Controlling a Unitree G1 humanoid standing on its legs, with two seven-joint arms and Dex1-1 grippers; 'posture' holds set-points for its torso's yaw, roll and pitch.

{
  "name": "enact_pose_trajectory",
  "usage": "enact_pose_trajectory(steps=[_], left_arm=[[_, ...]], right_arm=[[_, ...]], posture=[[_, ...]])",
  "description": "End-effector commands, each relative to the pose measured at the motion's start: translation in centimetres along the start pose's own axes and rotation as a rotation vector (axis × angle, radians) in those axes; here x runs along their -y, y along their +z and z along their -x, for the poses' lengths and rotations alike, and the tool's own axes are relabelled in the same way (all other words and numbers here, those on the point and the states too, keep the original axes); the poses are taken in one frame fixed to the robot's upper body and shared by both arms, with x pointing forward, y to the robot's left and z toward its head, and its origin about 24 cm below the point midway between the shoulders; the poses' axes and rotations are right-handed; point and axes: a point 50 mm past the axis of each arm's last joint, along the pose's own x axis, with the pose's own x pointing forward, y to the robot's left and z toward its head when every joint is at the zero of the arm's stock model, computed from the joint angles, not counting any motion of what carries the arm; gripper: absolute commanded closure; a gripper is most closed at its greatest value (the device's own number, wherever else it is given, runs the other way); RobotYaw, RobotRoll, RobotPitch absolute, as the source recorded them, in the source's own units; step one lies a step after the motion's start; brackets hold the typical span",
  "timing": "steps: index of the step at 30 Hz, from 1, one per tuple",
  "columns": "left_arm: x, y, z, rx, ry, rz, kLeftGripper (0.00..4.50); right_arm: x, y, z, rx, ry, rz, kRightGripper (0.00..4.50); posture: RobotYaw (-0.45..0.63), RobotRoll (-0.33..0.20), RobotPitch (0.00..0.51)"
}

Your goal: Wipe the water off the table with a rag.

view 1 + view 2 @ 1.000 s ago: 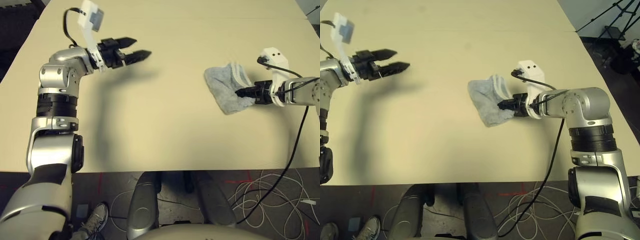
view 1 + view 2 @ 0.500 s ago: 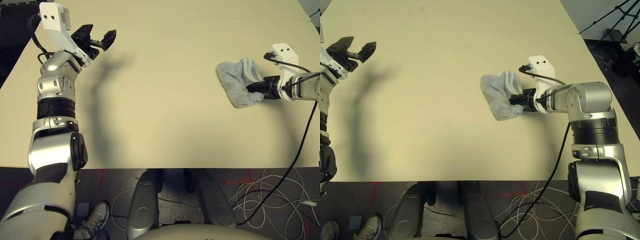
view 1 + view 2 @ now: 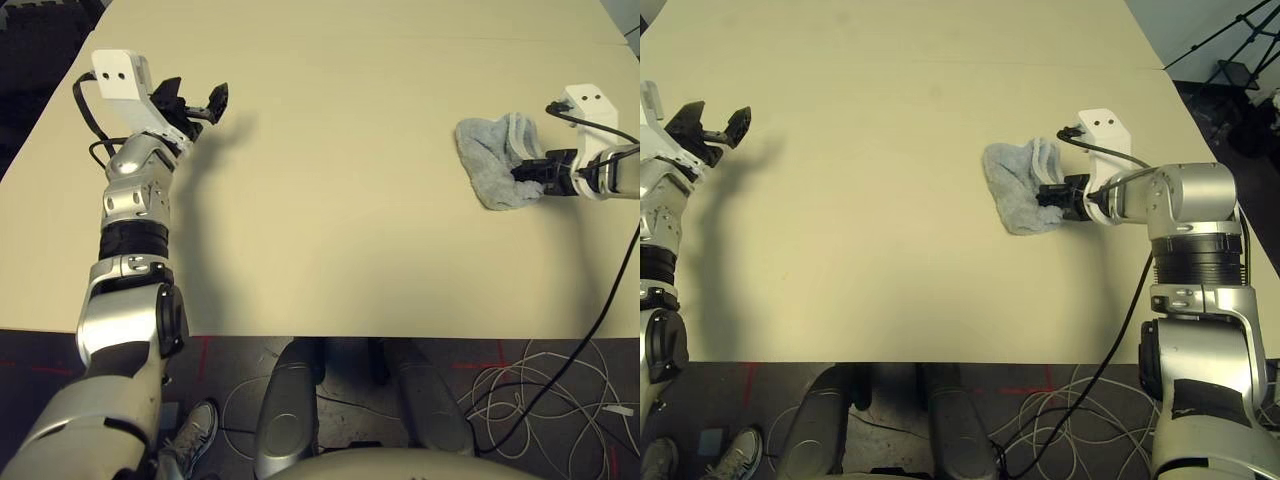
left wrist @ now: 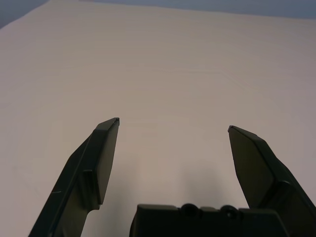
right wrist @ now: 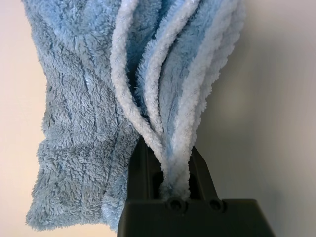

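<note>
Lying bunched on the right side of the table (image 3: 330, 190), well away from the front edge: the rag (image 3: 492, 160). Gripping its whitish hem, fingers clamped tight on the folds: the right gripper (image 3: 528, 172), reaching in from the right edge. Hovering spread wide over bare tabletop near the far left edge, grasping nothing: the left gripper (image 3: 196, 98).

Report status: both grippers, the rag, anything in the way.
Left gripper open, raised at table's far left. Right gripper shut on rag, rag bunched flat on tabletop. Nothing in the way.
</note>
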Motion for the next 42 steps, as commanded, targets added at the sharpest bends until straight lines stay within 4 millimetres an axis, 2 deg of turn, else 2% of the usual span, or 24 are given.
enact_pose_trajectory(steps=[1,8,13,14,17,20,25,29,36,42], left_arm=[[-0.1,-0.7,0.4,-0.013,0.011,0.001,0.00],[-0.3,0.0,0.2,0.003,0.014,-0.009,0.00],[0.0,0.4,0.0,0.019,-0.004,-0.024,0.00],[0.0,0.4,0.0,0.021,-0.004,-0.024,0.00],[-0.2,0.5,0.0,0.033,0.007,-0.026,0.00],[0.0,0.2,-0.1,0.034,0.012,-0.028,0.00],[0.6,-0.5,-0.3,0.038,0.019,-0.037,0.00],[1.0,-0.8,-0.5,0.062,0.054,-0.035,0.00],[1.5,-1.5,-0.5,0.085,0.126,-0.062,0.00],[2.7,-2.9,-0.6,0.048,0.090,-0.047,0.00]], right_arm=[[1.9,-2.6,-0.9,-0.079,-0.110,-0.064,3.80],[3.2,-2.1,-0.1,-0.018,-0.146,-0.112,1.67],[3.7,1.0,1.8,0.182,-0.076,-0.081,0.09],[4.0,1.6,2.1,0.227,-0.081,-0.069,0.04],[5.3,4.1,3.2,0.503,-0.129,-0.005,0.04],[6.3,4.5,2.8,0.645,-0.182,0.084,0.04],[7.2,1.7,-0.1,0.714,-0.233,0.072,0.04],[7.2,0.3,-1.3,0.719,-0.262,0.161,0.04],[8.4,-0.1,-0.8,0.760,-0.343,0.126,0.04],[8.7,-0.6,-0.9,0.765,-0.352,0.074,0.04]], posture=[[-0.04,0.000,0.317],[-0.04,0.000,0.309],[-0.04,0.000,0.302],[-0.04,0.000,0.300],[-0.04,0.000,0.300],[-0.05,0.000,0.298],[-0.04,0.000,0.292],[-0.03,0.000,0.289],[-0.04,0.000,0.293],[-0.03,0.000,0.277]])
